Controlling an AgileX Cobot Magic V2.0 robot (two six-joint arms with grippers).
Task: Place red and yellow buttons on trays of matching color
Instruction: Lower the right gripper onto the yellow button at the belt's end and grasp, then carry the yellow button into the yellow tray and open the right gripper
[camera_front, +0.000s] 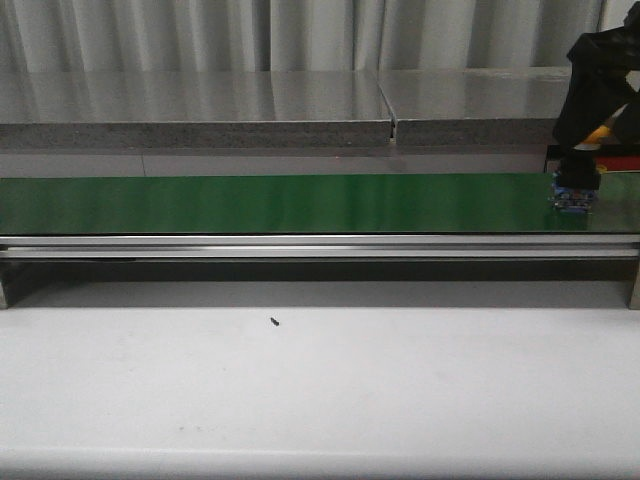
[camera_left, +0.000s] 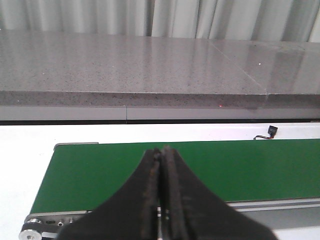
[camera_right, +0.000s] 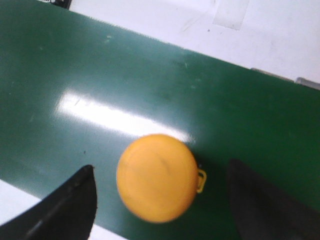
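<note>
The right gripper (camera_right: 160, 200) is spread wide around the yellow button (camera_right: 157, 177), which sits on the green belt (camera_front: 300, 205) at about three o'clock. The left gripper (camera_left: 161, 165) is pressed closed, holding nothing.

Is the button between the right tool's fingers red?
No, the button lying on the green belt between the right tool's open fingers is yellow.

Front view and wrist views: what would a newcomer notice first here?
The long green conveyor belt crosses the front view from side to side. At its right end the right tool reaches down to the belt; its wrist view shows a yellow button lying on the belt between its open fingers. The left tool is shut, holding nothing, back from the belt and out of the front view.
</note>
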